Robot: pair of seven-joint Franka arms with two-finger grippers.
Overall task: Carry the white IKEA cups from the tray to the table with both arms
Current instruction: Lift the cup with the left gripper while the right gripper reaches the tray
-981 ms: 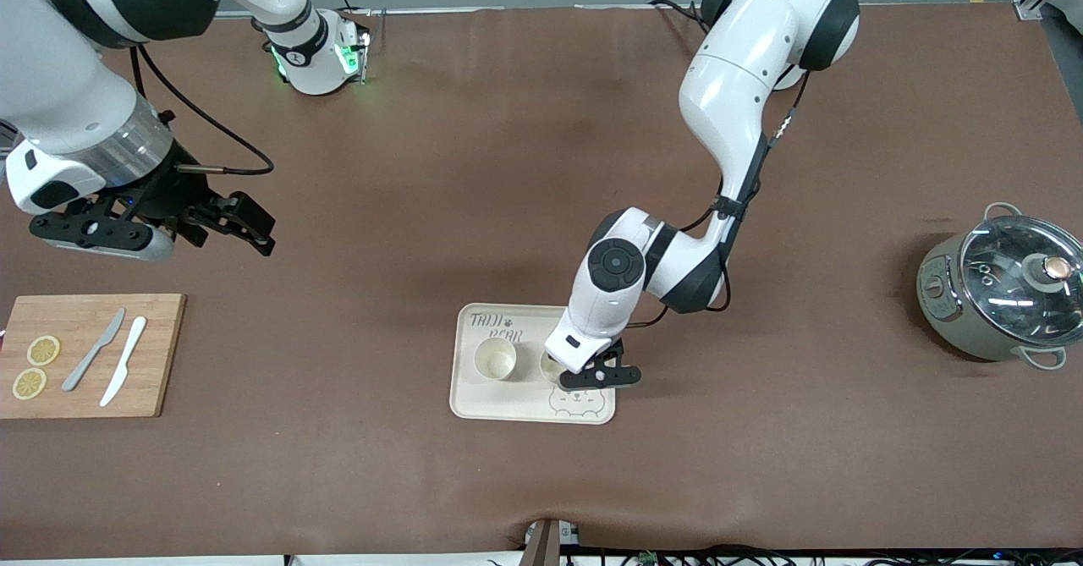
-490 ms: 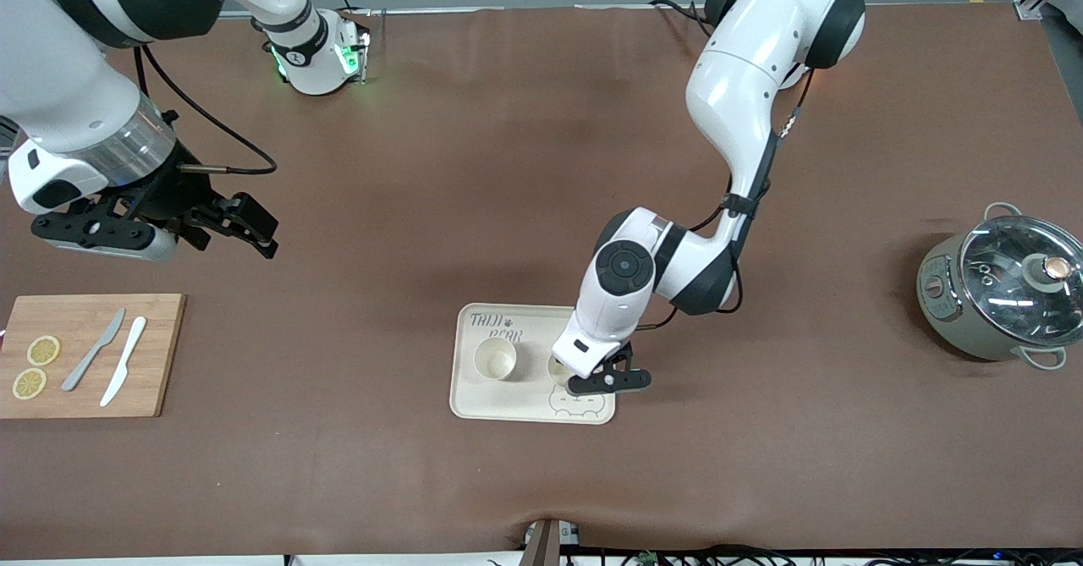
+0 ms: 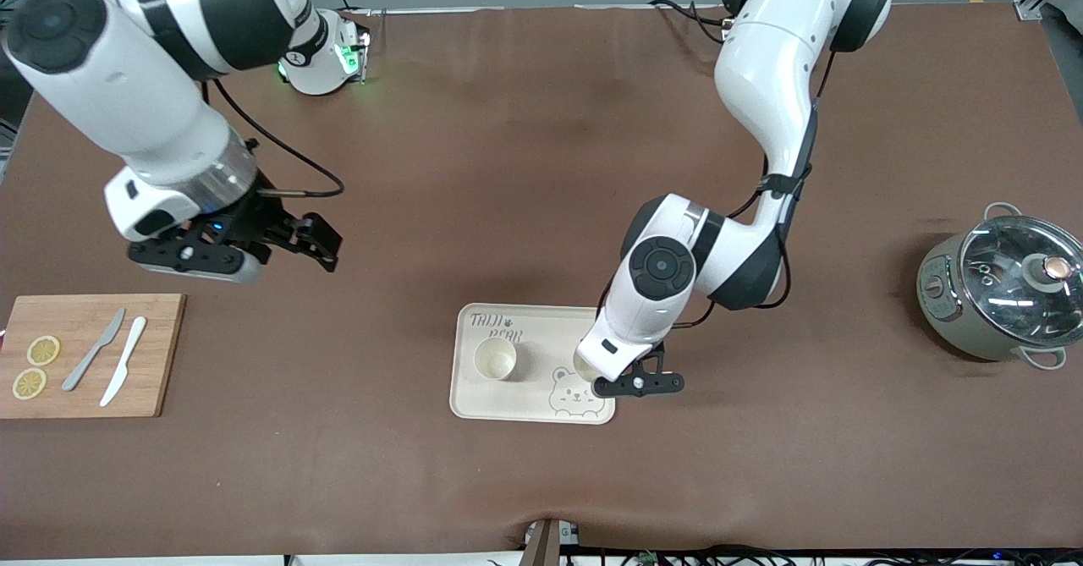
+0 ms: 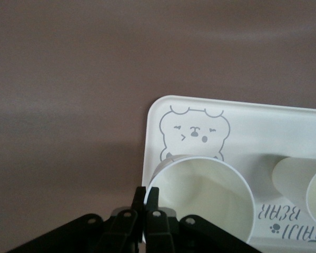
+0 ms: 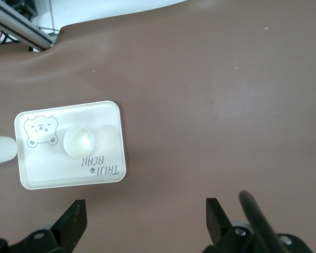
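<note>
A cream bear-print tray (image 3: 533,401) lies mid-table. One white cup (image 3: 495,357) stands upright on it, also seen in the right wrist view as the cup (image 5: 79,141) on the tray (image 5: 102,118). My left gripper (image 3: 622,377) is shut on the rim of the second cup (image 3: 584,364), held a little above the tray's edge toward the left arm's end. In the left wrist view my left gripper (image 4: 150,196) pinches that cup's (image 4: 203,197) wall over the bear print. My right gripper (image 3: 315,244) hangs open over bare table, with nothing between its jaws (image 5: 146,216).
A wooden board (image 3: 161,354) with two lemon slices and two knives lies at the right arm's end. A grey-green glass-lidded cooker (image 3: 1003,291) stands at the left arm's end. Brown mat surrounds the tray.
The left gripper has carried its cup toward the left arm's end of the tray, uncovering the bear print. The right arm has swung in toward the middle of the table.
</note>
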